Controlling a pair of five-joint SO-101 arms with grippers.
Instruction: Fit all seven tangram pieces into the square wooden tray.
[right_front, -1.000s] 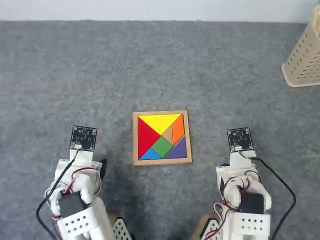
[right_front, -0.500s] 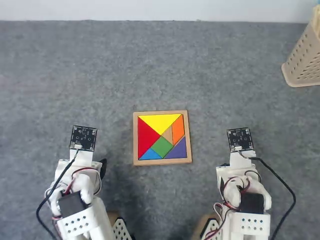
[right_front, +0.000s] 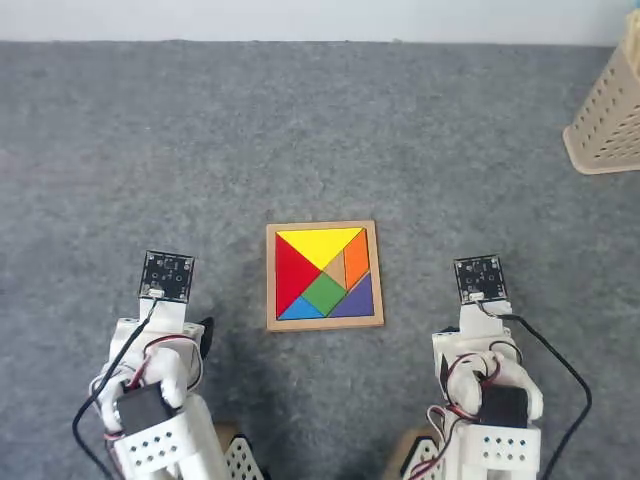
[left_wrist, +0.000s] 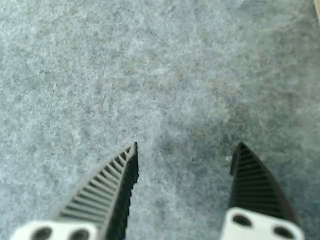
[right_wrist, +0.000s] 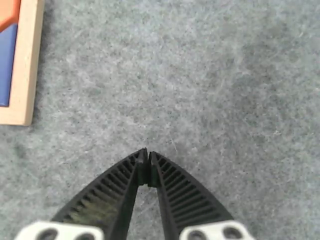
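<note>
Since all seven pieces (right_front: 320, 246) already fill the tray (right_front: 271, 290) lying between them, the left gripper (left_wrist: 187, 146) rests wide open and empty and the right gripper (right_wrist: 148, 152) pinched closed on nothing, apparently parked.

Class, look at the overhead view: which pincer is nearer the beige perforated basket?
Right. The right pincer sits on the basket's side of the tray, with the basket ahead and further to its right. The left pincer sits on the tray's opposite side.
</note>
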